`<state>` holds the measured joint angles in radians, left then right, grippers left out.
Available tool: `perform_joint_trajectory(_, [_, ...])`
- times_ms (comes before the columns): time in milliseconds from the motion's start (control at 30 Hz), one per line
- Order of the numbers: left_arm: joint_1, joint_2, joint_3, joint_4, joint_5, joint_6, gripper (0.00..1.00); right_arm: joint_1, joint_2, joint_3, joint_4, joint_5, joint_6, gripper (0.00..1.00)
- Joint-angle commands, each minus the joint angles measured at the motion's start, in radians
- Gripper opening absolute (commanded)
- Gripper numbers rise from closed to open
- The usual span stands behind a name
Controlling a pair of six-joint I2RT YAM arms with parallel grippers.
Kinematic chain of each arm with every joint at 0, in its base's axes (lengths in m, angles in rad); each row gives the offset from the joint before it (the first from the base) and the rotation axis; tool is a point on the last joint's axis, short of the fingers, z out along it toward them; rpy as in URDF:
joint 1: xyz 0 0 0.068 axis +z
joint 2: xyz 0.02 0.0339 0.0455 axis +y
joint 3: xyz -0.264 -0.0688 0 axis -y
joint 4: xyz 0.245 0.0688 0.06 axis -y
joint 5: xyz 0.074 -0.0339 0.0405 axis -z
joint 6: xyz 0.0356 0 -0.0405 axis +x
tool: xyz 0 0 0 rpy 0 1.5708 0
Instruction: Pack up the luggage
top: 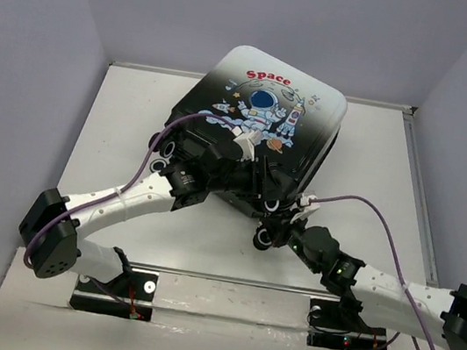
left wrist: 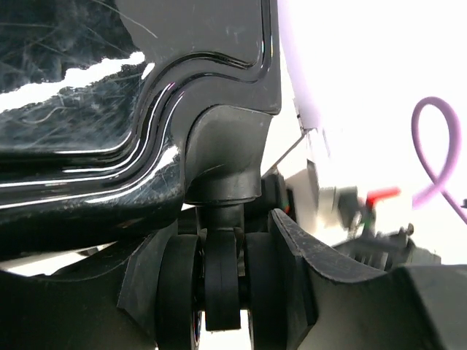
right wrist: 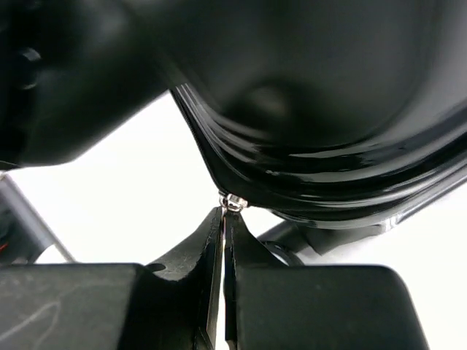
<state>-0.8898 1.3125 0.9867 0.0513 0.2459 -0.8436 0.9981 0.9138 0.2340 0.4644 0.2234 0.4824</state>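
Note:
The luggage (top: 267,100) lies shut on the table with its astronaut and red "Space" print facing up. In the left wrist view its glossy black shell (left wrist: 87,117) fills the top, and one black wheel (left wrist: 221,281) hangs from its housing. My left gripper (left wrist: 221,292) is shut on that wheel, with its fingers (left wrist: 295,262) pressed on both sides; it sits at the suitcase's near edge (top: 243,169). My right gripper (right wrist: 222,219) is shut on the small silver zipper pull (right wrist: 234,202) at the edge of the shell (right wrist: 328,146). It reaches the near right corner (top: 287,200).
The white table (top: 138,107) is walled in by grey panels on the left, back and right. Purple cables (top: 370,210) loop over both arms. The arm bases (top: 112,294) are bolted at the near edge. A second wheel (right wrist: 284,251) shows behind my right fingers.

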Motion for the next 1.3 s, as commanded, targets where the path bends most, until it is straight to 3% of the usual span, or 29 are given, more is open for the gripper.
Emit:
perform_joint_trajectory(0, [0.015, 0.057, 0.179, 0.283, 0.007, 0.034, 0.06, 0.206, 0.140, 0.120, 0.085, 0.158, -0.013, 0.07])
perform_joint_trajectory(167, [0.006, 0.120, 0.283, 0.234, 0.078, 0.038, 0.06, 0.332, 0.497, 0.289, 0.434, 0.480, -0.137, 0.07])
perform_joint_trajectory(200, [-0.007, 0.137, 0.320, 0.210, 0.090, 0.041, 0.06, 0.341, 0.610, 0.327, 0.598, 0.545, -0.166, 0.07])
perform_joint_trajectory(333, [-0.049, 0.186, 0.418, 0.125, 0.133, 0.081, 0.07, 0.341, 0.815, 0.477, 0.822, 0.614, -0.255, 0.07])
perform_joint_trajectory(400, [-0.067, 0.192, 0.466, 0.055, 0.139, 0.112, 0.40, 0.341, 0.858, 0.507, 0.879, 0.639, -0.275, 0.07])
perform_joint_trajectory(433, [-0.067, 0.185, 0.481, 0.015, 0.130, 0.167, 0.75, 0.341, 0.850, 0.501, 0.876, 0.651, -0.263, 0.07])
perform_joint_trajectory(500, [-0.052, 0.134, 0.545, -0.140, 0.041, 0.253, 0.97, 0.341, 0.823, 0.472, 0.841, 0.668, -0.231, 0.07])
perform_joint_trajectory(600, [0.018, 0.024, 0.602, -0.319, -0.149, 0.392, 0.99, 0.341, 0.766, 0.390, 0.789, 0.705, -0.193, 0.07])
perform_joint_trajectory(667, [0.116, -0.056, 0.566, -0.346, -0.181, 0.408, 0.99, 0.341, 0.735, 0.373, 0.755, 0.712, -0.160, 0.07])
perform_joint_trajectory(700, [0.259, -0.141, 0.493, -0.359, -0.168, 0.413, 0.99, 0.341, 0.726, 0.363, 0.735, 0.706, -0.148, 0.07])
perform_joint_trajectory(800, [0.548, -0.275, 0.324, -0.413, -0.148, 0.464, 0.99, 0.341, 0.717, 0.350, 0.715, 0.702, -0.131, 0.07])
perform_joint_trajectory(900, [0.754, -0.337, 0.172, -0.442, -0.162, 0.546, 0.99, 0.341, 0.714, 0.349, 0.706, 0.696, -0.127, 0.07])
perform_joint_trajectory(1000, [0.844, -0.341, 0.072, -0.421, -0.151, 0.583, 0.99, 0.341, 0.709, 0.341, 0.698, 0.686, -0.116, 0.07])
perform_joint_trajectory(1133, [0.858, -0.323, 0.046, -0.370, -0.204, 0.607, 0.99, 0.332, 0.702, 0.331, 0.686, 0.669, -0.099, 0.07])
perform_joint_trajectory(1267, [0.856, -0.260, 0.076, -0.334, -0.071, 0.647, 0.99, 0.323, 0.686, 0.318, 0.678, 0.651, -0.088, 0.07])
